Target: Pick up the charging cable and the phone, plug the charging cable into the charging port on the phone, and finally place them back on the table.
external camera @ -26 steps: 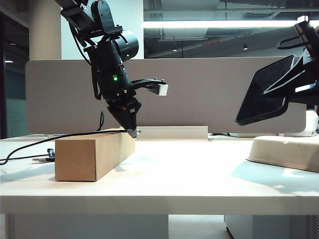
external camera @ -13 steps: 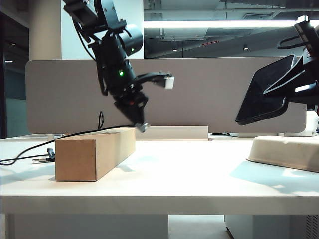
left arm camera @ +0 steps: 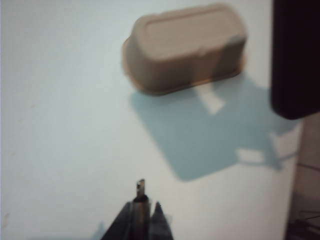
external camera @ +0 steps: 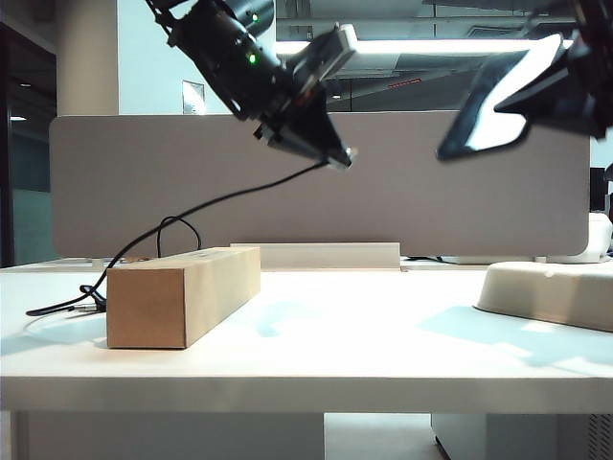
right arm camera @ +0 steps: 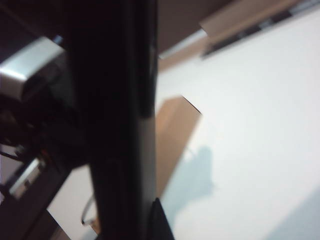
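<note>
Exterior view: cardboard box on the white table, taken as landmark. Left gripper high above and to the right of the box, fingers clamped on the plug end of the charging cable; the black cord droops from there, passes behind the box and trails onto the tabletop at the box's left. Right gripper far right of the box and equally high, fingers pressed onto the phone, which is tilted, its screen catching bright light. Beige tray on the table, well right of the box. Grey divider panel behind the box.

Left wrist view: only here does the silvery plug tip show, sticking out past the closed fingertips; tray upside down, phone's dark edge at the frame border.

Right wrist view: phone is a dark upright band left of the middle, blurred; box behind it.
</note>
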### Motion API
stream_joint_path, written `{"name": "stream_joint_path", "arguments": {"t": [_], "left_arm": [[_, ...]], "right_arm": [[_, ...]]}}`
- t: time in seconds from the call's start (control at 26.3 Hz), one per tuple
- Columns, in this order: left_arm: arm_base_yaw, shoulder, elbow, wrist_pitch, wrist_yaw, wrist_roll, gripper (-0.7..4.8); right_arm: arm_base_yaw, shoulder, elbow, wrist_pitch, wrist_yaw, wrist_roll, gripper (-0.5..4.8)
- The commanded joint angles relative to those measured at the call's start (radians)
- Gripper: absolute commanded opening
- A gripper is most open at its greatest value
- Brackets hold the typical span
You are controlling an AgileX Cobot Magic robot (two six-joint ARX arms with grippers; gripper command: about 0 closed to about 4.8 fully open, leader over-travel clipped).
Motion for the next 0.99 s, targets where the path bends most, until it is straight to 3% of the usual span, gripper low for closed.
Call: {"name": "stream_joint_path", "arguments": {"t": [0.04,0.11,0.46,0.72,0.99], "left_arm": [[0.0,-0.025,0.005,0.006,0.14,-0.026,-0.06],[0.0,-0.041,0.005,0.008,0.229,-0.027,-0.06],[-0.001,-0.069,0.005,0.113,0.542,-0.243,-0.06],[-0.037,-0.069,0.005,0.173,0.555,-0.287,-0.06],[-0.082,-0.069,0.005,0.238,0.595,-0.297,-0.06]], "right_arm": [[0.001,-0.009,0.045,0.102,-0.029,0.035,-0.07],[0.002,-0.009,0.084,0.129,-0.035,0.064,-0.07],[0.005,-0.013,0.127,0.31,-0.027,0.19,-0.07],[0.021,-0.012,0.127,0.459,0.006,0.293,-0.07],[0.033,-0.012,0.129,0.467,0.007,0.321,-0.07]]}}
